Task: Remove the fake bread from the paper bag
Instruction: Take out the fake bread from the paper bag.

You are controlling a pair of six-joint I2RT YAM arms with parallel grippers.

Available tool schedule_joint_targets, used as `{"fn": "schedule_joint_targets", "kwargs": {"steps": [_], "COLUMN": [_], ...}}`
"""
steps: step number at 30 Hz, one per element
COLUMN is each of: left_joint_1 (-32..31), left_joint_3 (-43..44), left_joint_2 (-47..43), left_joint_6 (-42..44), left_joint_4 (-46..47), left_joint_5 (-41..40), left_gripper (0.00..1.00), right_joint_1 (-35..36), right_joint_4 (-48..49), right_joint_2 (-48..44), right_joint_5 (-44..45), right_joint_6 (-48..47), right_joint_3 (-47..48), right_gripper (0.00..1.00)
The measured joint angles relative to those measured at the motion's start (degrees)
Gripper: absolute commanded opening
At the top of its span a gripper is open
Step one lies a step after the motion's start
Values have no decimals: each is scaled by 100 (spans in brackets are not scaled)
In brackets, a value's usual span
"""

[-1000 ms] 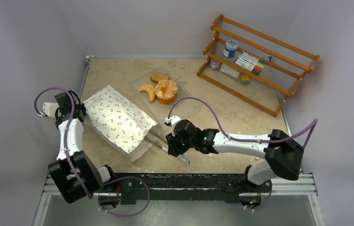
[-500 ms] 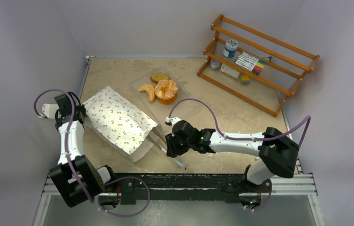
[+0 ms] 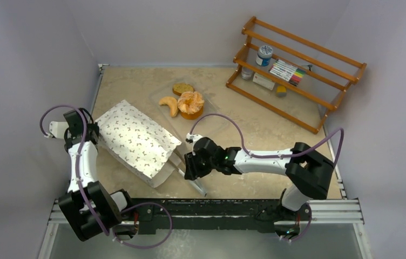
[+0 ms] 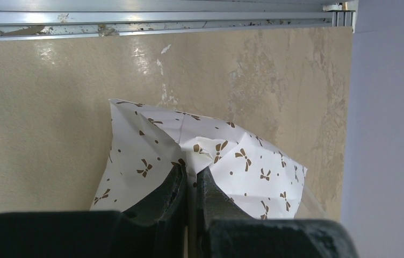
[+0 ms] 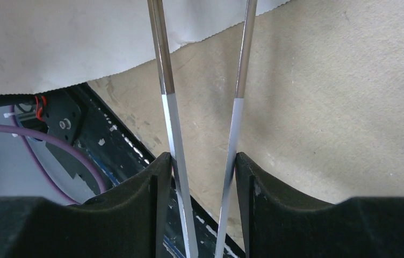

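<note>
Pastries, 3 of them, lie outside the bag on a clear plastic tray (image 3: pixel 211 123) toward the far middle of the beige stone-patterned table (image 3: pixel 276 135): a golden curved toy croissant (image 3: pixel 168 104), a round orange swirled bun (image 3: pixel 190 101) just beside it on the right, and a brown oval slice (image 3: pixel 182 88) just beyond both; all 3 sit farther from the arms' bases than the right gripper (image 3: pixel 189 167), apart from it, and well apart from the left gripper (image 3: pixel 88 131). The large white paper bag (image 3: pixel 136 137), printed with small brown bows, lies slanted on the table between the 2 grippers, its closed end toward the left gripper and its open mouth toward the right one; whether any bread is inside cannot be told. In the left wrist view the left gripper's fingers (image 4: pixel 174 185) are pressed together on a crumpled corner of the paper bag. The right gripper's 2 fingers (image 5: pixel 157 177) squeeze the 2 thin arms of silver metal tongs (image 5: pixel 168 102), which stand a little apart; the arms reach over the bag's serrated edge at its mouth, their tips out of frame. A slatted wooden rack (image 3: pixel 298 70) stands at the far right.
</note>
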Motion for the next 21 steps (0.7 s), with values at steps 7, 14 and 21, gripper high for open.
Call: {"fn": "schedule_joint_targets", "kwargs": {"steps": [7, 14, 21], "left_joint_1": [0, 0, 0], "left_joint_3": [-136, -254, -321], "left_joint_2": [-103, -190, -258], "left_joint_6": [-4, -20, -90], "left_joint_4": [52, 85, 103], "left_joint_5": [-4, -42, -63], "left_gripper": [0, 0, 0], "right_joint_1": [-199, -337, -337], "right_joint_4": [81, 87, 72], "right_joint_2": [245, 581, 726], "right_joint_5": [-170, -240, -116], "right_joint_6": [90, 85, 7], "right_joint_3": [201, 632, 782], "right_gripper": [48, 39, 9]}}
